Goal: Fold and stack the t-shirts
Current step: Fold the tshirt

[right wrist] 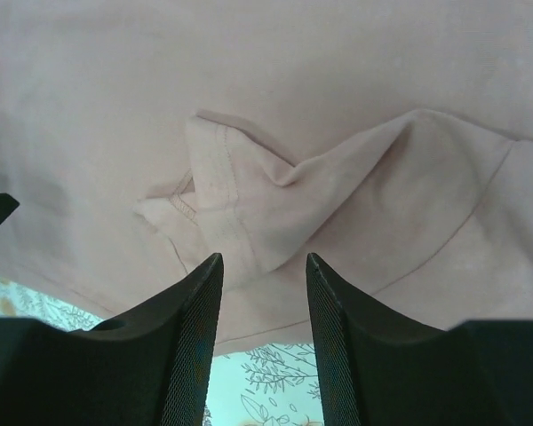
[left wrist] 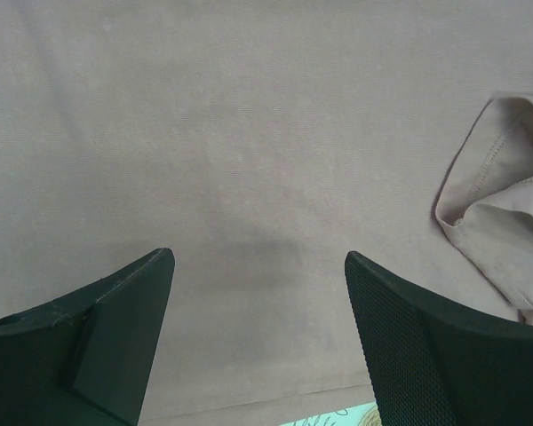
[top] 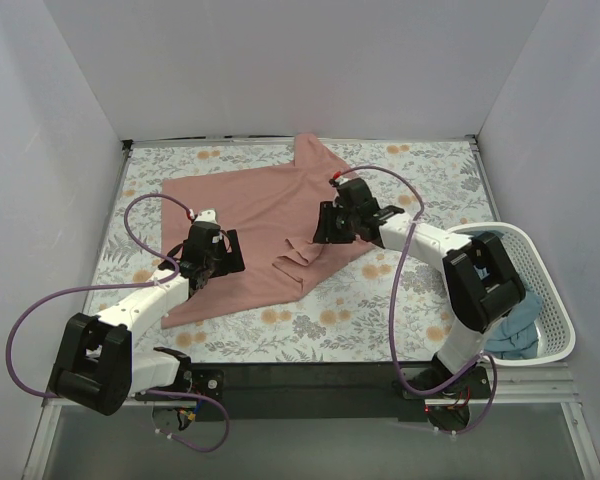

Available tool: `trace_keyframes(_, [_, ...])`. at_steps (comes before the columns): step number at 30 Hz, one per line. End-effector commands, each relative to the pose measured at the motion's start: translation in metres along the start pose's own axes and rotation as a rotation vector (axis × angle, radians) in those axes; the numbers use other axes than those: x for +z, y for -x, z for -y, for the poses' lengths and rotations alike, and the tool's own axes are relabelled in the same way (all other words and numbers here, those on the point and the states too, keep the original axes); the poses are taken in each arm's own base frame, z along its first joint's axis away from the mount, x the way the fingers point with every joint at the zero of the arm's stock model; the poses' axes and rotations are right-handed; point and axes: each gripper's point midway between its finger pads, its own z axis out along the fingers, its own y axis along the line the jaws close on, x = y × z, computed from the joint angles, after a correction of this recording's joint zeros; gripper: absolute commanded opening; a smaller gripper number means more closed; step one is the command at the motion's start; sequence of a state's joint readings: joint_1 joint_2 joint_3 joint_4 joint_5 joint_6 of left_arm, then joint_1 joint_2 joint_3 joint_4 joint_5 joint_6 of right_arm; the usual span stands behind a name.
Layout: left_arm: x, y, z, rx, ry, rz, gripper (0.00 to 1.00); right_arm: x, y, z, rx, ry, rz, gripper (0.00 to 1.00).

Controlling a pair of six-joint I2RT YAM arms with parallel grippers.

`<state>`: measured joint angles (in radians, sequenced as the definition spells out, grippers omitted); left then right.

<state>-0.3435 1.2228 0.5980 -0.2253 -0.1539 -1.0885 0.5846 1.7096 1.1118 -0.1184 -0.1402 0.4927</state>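
Note:
A dusty-pink t-shirt (top: 250,215) lies spread on the floral cloth, with a crumpled sleeve (top: 295,257) folded onto it near its right side. My left gripper (top: 223,258) hovers over the shirt's near-left part, jaws wide open above flat pink fabric (left wrist: 258,133) and holding nothing (left wrist: 258,256). My right gripper (top: 320,232) is at the shirt's right edge. Its jaws (right wrist: 264,257) stand partly closed with a gap, pointing at the bunched sleeve (right wrist: 240,204), and they are empty above the shirt. A teal-blue t-shirt (top: 515,335) lies heaped in the basket.
The white slotted basket (top: 545,270) stands at the table's right edge beside the right arm. The floral cloth (top: 380,300) covers the table top. White walls close in the left, back and right sides.

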Motion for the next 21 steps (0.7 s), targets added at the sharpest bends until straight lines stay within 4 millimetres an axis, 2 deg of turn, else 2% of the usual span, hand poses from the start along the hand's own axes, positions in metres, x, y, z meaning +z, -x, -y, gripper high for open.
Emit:
trace_keyframes(1, [-0.006,0.017,0.009,-0.001,-0.031,0.043,0.77,0.007,0.007,-0.02,-0.059,-0.067,0.018,0.49])
trace_keyframes(2, [-0.006,0.017,0.01,0.0,-0.037,0.042,0.77,0.009,0.007,-0.025,-0.083,-0.071,0.012,0.49])
trace_keyframes(3, [-0.007,0.017,0.011,-0.001,-0.042,0.041,0.77,0.015,0.007,-0.017,-0.11,-0.136,0.014,0.5])
trace_keyframes(4, [-0.008,0.018,0.013,0.0,-0.052,0.043,0.77,0.016,0.012,-0.027,-0.178,-0.137,0.028,0.5])
trace_keyframes(5, [-0.008,0.018,0.013,0.001,-0.054,0.044,0.77,0.022,0.011,-0.022,-0.21,-0.181,0.027,0.5])
trace_keyframes(11, [-0.011,0.02,0.015,0.0,-0.069,0.058,0.77,0.036,0.015,-0.032,-0.419,-0.23,0.009,0.5])
trace_keyframes(13, [-0.011,0.021,0.016,0.001,-0.072,0.062,0.77,0.044,0.009,-0.033,-0.465,-0.239,-0.017,0.5])
trace_keyframes(14, [-0.011,0.021,0.016,0.001,-0.072,0.062,0.77,0.046,0.014,-0.038,-0.487,-0.234,-0.011,0.5])
trace_keyframes(16, [-0.011,0.019,0.016,0.002,-0.074,0.058,0.77,0.054,0.006,-0.039,-0.52,-0.238,-0.04,0.5])
trace_keyframes(17, [-0.012,0.021,0.016,0.001,-0.076,0.062,0.77,0.056,0.009,-0.042,-0.53,-0.238,-0.036,0.5])
trace_keyframes(21, [-0.012,0.021,0.017,0.001,-0.079,0.061,0.77,0.069,0.0,-0.037,-0.585,-0.276,-0.075,0.51])
